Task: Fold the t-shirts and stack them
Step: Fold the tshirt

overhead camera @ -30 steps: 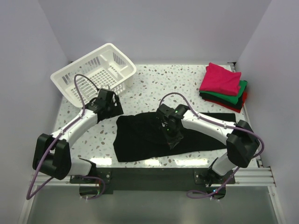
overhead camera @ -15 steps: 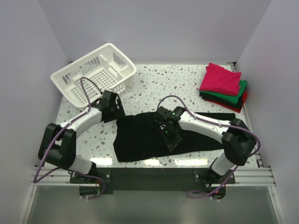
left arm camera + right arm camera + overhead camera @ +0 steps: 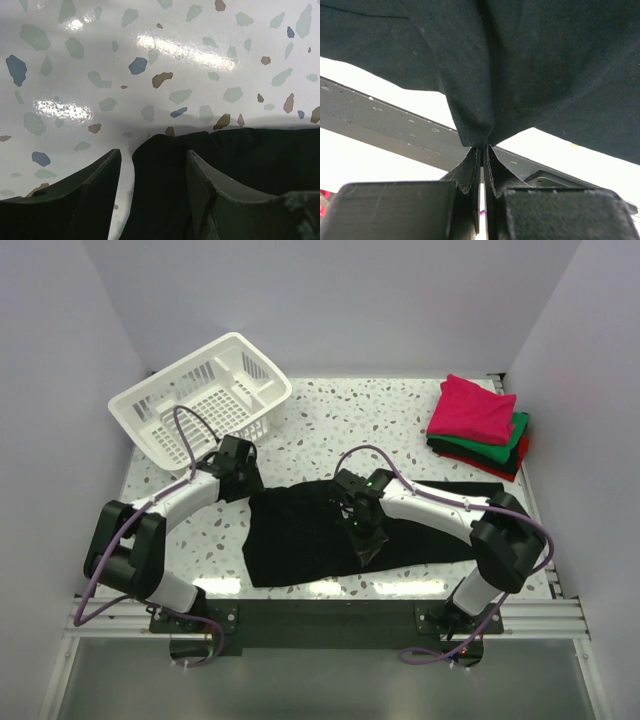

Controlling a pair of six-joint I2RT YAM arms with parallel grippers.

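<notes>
While a fold of the black shirt (image 3: 300,540), spread on the desk (image 3: 330,430), is pinched tight by the right hand (image 3: 481,160), its far-left corner is straddled by the half-open left hand (image 3: 154,197); if too little cloth is caught, the corner could be dropped.

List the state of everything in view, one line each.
black t-shirt: lying loose on the table, unstacked.
right claw: shut on a pinch of the black t-shirt.
left claw: open, straddling the shirt's left edge.
folded stack: neat, magenta shirt on top, far right.
basket: upright, nothing visible inside.
</notes>
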